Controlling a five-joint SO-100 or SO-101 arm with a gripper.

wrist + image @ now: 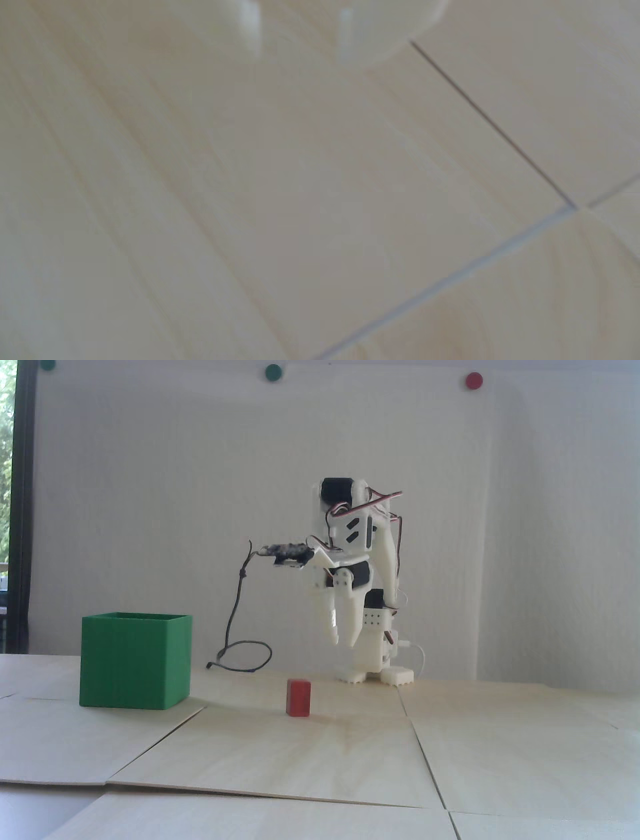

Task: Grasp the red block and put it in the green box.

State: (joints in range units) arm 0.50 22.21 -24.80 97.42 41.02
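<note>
The red block (298, 698) stands upright on the tabletop (350, 755), long axis vertical, alone in the open. In the fixed view it sits below and a little to the left of the hand (344, 640), and seemingly nearer the camera. The hand hangs well above the tabletop with its fingers pointing down, tips close together and holding nothing; a slim gap may remain, too fine to call. The green box (135, 660) rests farther left, well apart from the block. The wrist view shows only blurred tabletop seams — no block — so the hand likely is not yet over it.
</note>
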